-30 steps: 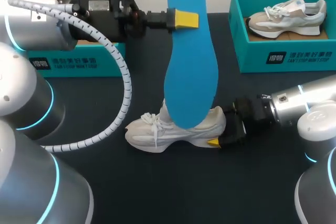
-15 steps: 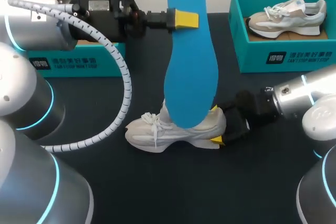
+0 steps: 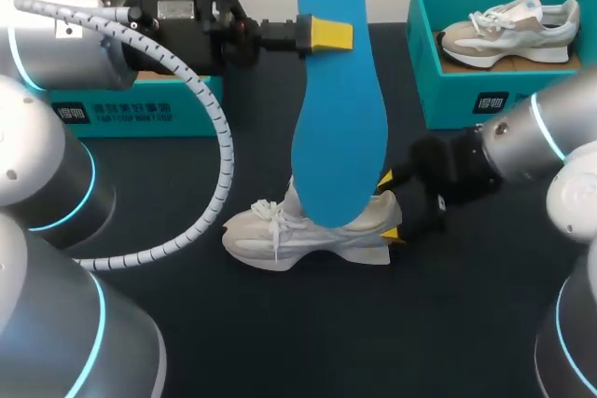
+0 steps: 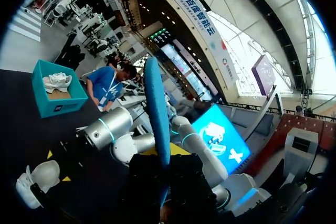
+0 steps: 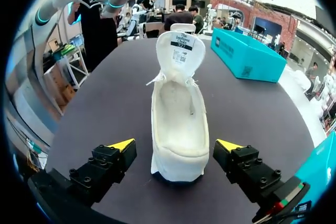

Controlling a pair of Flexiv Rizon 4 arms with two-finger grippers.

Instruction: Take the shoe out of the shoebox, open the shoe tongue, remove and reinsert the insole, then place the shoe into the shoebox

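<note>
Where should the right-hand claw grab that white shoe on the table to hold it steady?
Probably the heel, from behind. The white shoe lies with its heel toward the right gripper, whose open fingers flank it. The narrow, upright heel cup suits a side squeeze and leaves the opening free for the blue insole.

the shoe's [image 5: 178, 114] opening lies uncovered, its heel between the right gripper's [image 5: 176, 144] spread fingers with gaps on both sides.
</note>
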